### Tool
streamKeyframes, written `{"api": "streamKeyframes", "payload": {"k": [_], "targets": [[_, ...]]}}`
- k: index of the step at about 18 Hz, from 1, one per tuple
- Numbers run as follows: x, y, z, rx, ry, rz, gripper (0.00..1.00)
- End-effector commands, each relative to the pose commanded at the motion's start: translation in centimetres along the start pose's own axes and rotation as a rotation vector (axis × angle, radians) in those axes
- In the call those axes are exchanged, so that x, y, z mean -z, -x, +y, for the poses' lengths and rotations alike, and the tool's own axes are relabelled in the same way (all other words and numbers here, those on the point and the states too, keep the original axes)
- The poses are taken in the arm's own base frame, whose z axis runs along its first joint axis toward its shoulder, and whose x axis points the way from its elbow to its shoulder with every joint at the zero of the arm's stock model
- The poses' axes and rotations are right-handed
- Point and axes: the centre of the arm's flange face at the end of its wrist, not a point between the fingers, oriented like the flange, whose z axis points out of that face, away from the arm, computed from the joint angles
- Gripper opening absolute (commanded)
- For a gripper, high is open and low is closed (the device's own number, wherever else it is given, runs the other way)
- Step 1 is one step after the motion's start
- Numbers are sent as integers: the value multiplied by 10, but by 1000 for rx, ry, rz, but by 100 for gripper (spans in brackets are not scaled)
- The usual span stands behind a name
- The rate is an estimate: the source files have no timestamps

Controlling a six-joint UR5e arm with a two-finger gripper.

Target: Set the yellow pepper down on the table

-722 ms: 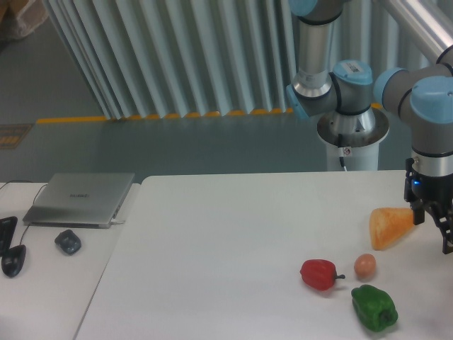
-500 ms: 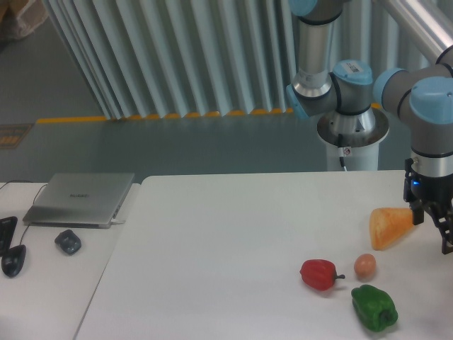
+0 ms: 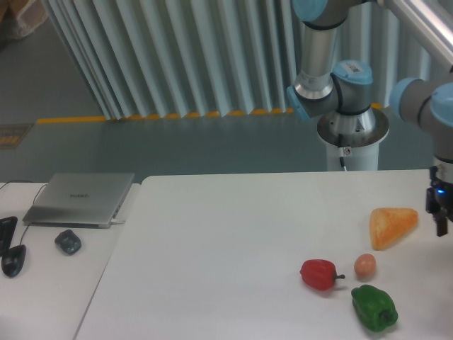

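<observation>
The yellow pepper is out of view in the camera frame. The white table [image 3: 226,241] fills the lower middle and right. My gripper [image 3: 444,228] hangs at the far right edge, just right of a pale-orange wedge [image 3: 391,226] and apart from it. The frame border cuts the gripper off, so only one dark finger shows. Whether it is open or shut, or holds anything, I cannot tell.
A red pepper [image 3: 319,274], a small tan ball [image 3: 364,265] and a green pepper [image 3: 374,307] lie at the front right of the table. A separate desk on the left carries a laptop [image 3: 79,198] and a mouse [image 3: 68,241]. The arm's base [image 3: 352,131] stands behind the table.
The gripper has moved right, away from the pale-orange wedge, and is now mostly outside the frame. The objects on the table have not moved.
</observation>
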Motion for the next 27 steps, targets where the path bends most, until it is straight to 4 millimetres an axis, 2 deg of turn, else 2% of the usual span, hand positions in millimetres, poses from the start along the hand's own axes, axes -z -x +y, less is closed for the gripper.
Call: {"api": "streamKeyframes", "payload": {"k": [3,5,7,10,13,15,17,23,26,27], "targets": [[-6,13,10,15,2,-36,100],[-3,25,34,37,9,-53,100],[-2,30,47,23,16,-58,100],[-1,35,55,28,19,-69,100],[-4,44,78,57,30,-95,100],[-8,52,84,69,32,-117,100],[-17,59,85,70,34,-146,100],[-56,63,102,92,47,-97,100],[-64,67,120,108,52,-91,100],[-69,68,120,108,52,-87,100]]}}
